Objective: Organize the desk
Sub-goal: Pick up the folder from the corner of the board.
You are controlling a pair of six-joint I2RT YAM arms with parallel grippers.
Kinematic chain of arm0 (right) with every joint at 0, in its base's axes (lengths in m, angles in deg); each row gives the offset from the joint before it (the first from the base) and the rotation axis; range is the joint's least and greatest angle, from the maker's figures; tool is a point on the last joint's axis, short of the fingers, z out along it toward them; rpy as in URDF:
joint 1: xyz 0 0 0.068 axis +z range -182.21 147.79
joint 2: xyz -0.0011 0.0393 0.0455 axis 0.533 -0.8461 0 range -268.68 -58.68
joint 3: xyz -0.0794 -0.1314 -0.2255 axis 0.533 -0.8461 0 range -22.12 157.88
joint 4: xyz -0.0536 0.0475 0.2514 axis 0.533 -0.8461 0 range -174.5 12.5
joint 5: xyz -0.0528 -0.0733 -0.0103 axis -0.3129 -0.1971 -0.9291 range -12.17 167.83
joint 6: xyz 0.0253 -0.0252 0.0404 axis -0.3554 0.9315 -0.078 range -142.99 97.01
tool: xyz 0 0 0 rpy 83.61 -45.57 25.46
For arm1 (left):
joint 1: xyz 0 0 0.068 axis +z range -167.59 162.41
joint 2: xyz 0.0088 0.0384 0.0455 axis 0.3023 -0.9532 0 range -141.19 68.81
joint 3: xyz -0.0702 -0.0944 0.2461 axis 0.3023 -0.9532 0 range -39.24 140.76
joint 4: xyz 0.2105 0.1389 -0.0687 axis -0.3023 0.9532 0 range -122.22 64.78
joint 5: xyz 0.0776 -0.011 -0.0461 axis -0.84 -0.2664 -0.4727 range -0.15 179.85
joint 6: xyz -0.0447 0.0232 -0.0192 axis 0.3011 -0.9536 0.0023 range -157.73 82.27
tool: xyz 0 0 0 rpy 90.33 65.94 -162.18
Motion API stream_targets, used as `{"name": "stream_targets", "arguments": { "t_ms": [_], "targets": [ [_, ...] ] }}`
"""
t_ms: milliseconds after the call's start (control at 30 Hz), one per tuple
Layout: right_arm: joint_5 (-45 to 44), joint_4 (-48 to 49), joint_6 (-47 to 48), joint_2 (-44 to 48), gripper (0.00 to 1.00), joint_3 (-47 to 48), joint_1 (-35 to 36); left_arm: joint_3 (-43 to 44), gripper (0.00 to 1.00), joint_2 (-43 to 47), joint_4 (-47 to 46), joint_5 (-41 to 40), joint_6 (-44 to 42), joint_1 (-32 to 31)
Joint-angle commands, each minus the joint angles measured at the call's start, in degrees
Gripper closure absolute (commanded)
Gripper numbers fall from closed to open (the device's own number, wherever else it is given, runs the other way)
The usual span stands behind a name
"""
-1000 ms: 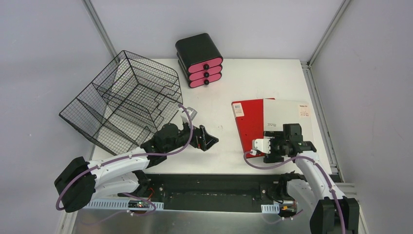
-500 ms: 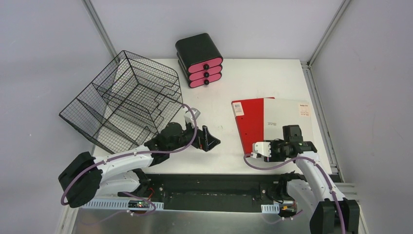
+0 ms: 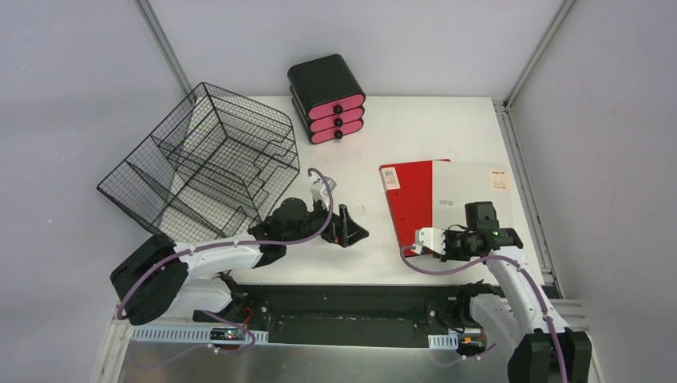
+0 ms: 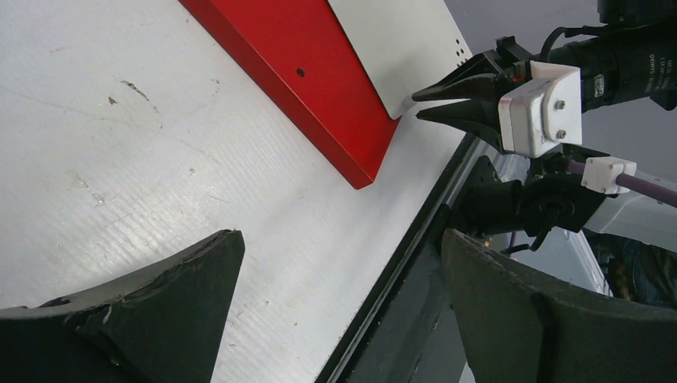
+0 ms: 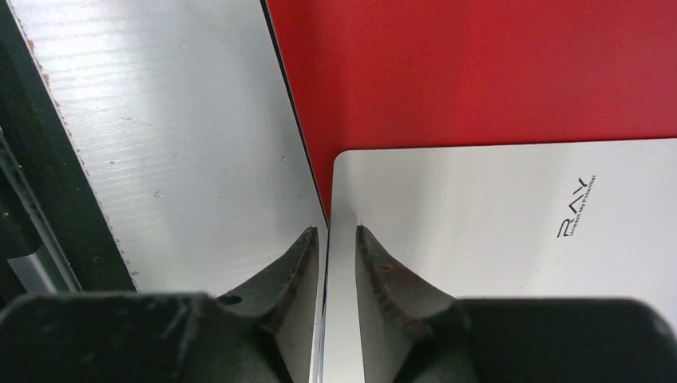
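The white desk (image 3: 415,132) carries a white-and-red notebook (image 3: 471,187) at its right side. My right gripper (image 5: 335,230) is at the notebook's (image 5: 495,231) near-left corner. Its jaws are drawn in to a narrow slit with the edge of the white cover between them. From the left wrist view, the same right gripper (image 4: 417,105) meets the notebook (image 4: 319,72) at that corner. My left gripper (image 3: 351,231) hovers over bare desk left of the notebook, wide open, with nothing between its fingers (image 4: 184,287).
A black wire-mesh tray rack (image 3: 199,163) lies tilted at the left of the desk. A black drawer unit with pink fronts (image 3: 327,100) stands at the back edge. The desk's dark front rail (image 4: 415,247) runs a short way on the near side of the left gripper.
The right gripper's jaws went from wide open to nearly together on the notebook's corner. The left gripper drifted slightly to the right and stayed open.
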Motion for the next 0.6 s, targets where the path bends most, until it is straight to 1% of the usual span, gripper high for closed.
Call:
{"name": "stream_targets", "arguments": {
  "t_ms": [0, 133, 233, 300, 367, 433, 567],
  "targets": [
    [1.18, -0.25, -4.18, 0.47, 0.73, 3.03, 0.15, 2.45, 0.01, -1.25, -5.90, 2.35, 2.39, -0.61],
    [2.36, -0.67, -8.85, -0.07, 0.70, 5.63, -1.62, 2.63, 0.01, -3.19, -8.22, 3.69, 3.41, -0.63],
    [5.15, -0.89, -12.64, -1.09, 0.62, 8.20, -4.73, 2.75, 0.01, -4.77, -9.88, 4.35, 3.82, -0.57],
    [6.00, -0.37, -16.99, -2.85, 0.58, 10.15, -7.81, 2.81, 0.01, -6.20, -10.78, 4.51, 4.07, -0.62],
    [6.16, 0.03, -22.08, -5.11, 0.57, 12.37, -10.83, 2.99, 0.01, -7.81, -11.93, 4.59, 4.43, -0.66],
    [7.10, 0.70, -26.58, -7.45, 0.53, 14.25, -15.52, 3.24, 0.01, -9.83, -13.25, 4.77, 4.80, -0.70],
    [14.24, -0.04, -30.31, -11.79, 0.46, 17.04, -24.86, 4.60, 0.01, -14.51, -15.47, 4.62, 6.72, -0.74]
  ]
}}
